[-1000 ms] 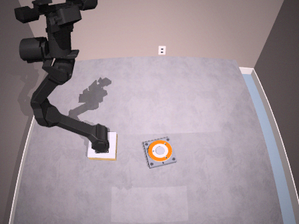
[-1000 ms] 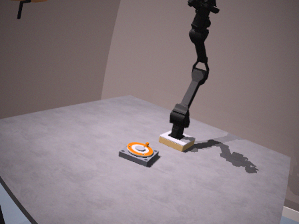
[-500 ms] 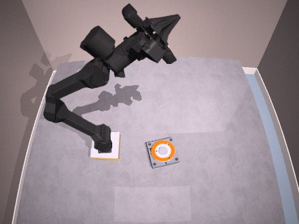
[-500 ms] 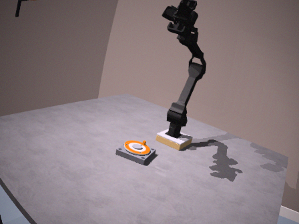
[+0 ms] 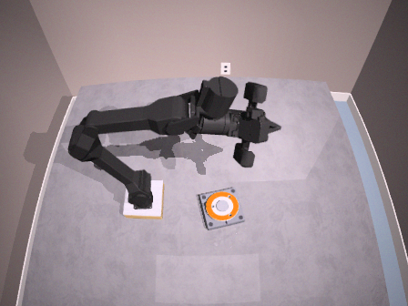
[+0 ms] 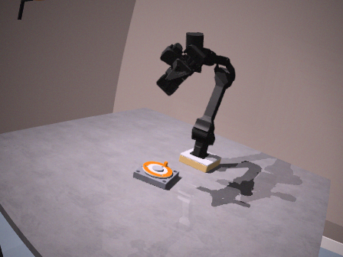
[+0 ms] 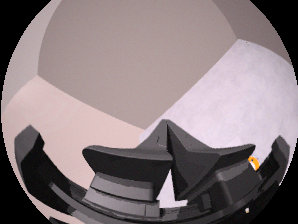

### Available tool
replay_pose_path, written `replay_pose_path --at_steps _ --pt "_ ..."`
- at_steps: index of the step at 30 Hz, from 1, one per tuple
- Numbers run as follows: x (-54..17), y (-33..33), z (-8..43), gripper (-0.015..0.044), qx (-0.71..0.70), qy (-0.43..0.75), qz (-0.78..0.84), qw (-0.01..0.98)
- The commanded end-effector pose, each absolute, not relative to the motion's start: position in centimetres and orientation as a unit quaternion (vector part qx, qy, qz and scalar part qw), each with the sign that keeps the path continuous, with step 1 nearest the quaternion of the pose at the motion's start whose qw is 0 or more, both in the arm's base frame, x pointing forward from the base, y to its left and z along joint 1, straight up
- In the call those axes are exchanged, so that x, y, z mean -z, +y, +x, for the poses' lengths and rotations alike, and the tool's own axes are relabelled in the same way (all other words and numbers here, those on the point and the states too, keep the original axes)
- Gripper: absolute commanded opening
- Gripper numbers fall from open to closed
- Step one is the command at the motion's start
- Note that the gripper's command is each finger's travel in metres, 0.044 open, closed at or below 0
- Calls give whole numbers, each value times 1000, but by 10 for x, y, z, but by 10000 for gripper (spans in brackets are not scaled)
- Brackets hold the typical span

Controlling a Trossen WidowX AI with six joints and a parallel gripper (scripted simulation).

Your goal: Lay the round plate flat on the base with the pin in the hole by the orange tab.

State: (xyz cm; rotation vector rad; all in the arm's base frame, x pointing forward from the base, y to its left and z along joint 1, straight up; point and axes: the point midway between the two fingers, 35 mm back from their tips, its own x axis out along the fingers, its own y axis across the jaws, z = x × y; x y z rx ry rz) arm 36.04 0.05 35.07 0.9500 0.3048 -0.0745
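From the top view, the black jointed arm (image 5: 137, 119) rose from its white, tan-edged mounting block (image 5: 144, 206), folded back on itself and reached toward the right side of the grey table top (image 5: 282, 237). Its black parallel-jaw gripper (image 5: 275, 128) ended in a single closed point, clenched on nothing, well apart from the task's thing. The round orange plate (image 5: 221, 206) lay on the square grey base (image 5: 220, 209) just to the right of the mounting block, with a pale grey post (image 5: 222, 205) showing through its centre. Its tab and the pin were too small to make out here.

From the exterior view, the arm stood tall over the mounting block (image 6: 200, 161) and the gripper (image 6: 168, 85) hung high in the air, angled downward. The orange plate (image 6: 157, 169) sat on the grey base (image 6: 156, 176) beside the block, and a small orange tab (image 6: 165, 164) stuck up at its far edge.

From the wrist view, the two dark fingertips met in a peak with no gap and nothing between them. Beyond them were the beige walls and a slice of pale table top (image 7: 246, 96).
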Motion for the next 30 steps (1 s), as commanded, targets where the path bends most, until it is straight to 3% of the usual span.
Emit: replay_pose_path --at_steps 1,8,14,30 --pt "-272 -8 353 0 89 272 356 890" --pt "-172 -18 308 0 108 473 194 852" --pt "-96 -23 220 0 35 692 34 721" --pt "-78 -20 219 0 30 700 29 713"
